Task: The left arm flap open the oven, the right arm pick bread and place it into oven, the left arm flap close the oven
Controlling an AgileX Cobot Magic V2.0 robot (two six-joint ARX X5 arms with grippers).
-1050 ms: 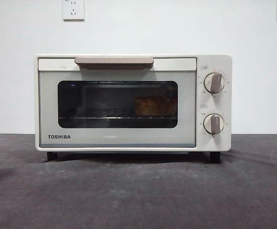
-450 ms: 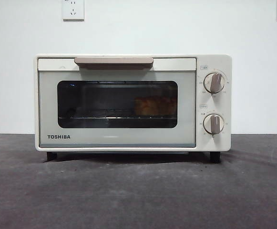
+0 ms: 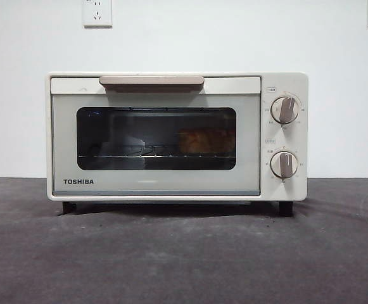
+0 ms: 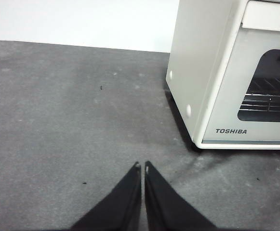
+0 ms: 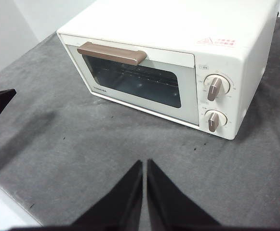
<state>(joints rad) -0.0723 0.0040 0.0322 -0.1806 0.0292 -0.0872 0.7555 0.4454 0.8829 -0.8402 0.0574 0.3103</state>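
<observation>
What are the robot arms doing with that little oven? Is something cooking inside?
Nothing is being handled right now. The oven sits on the grey table with its door shut, and the bread lies on the wire rack inside, behind the window. Both arms are away from it: the left gripper hangs over the table beside the oven, the right gripper in front of it, both shut and holding nothing. Whether the oven is on cannot be seen.

The dark grey bench [image 3: 184, 253] carries only the TOSHIBA toaster oven [image 3: 158, 187], standing on black feet near its far edge.
</observation>
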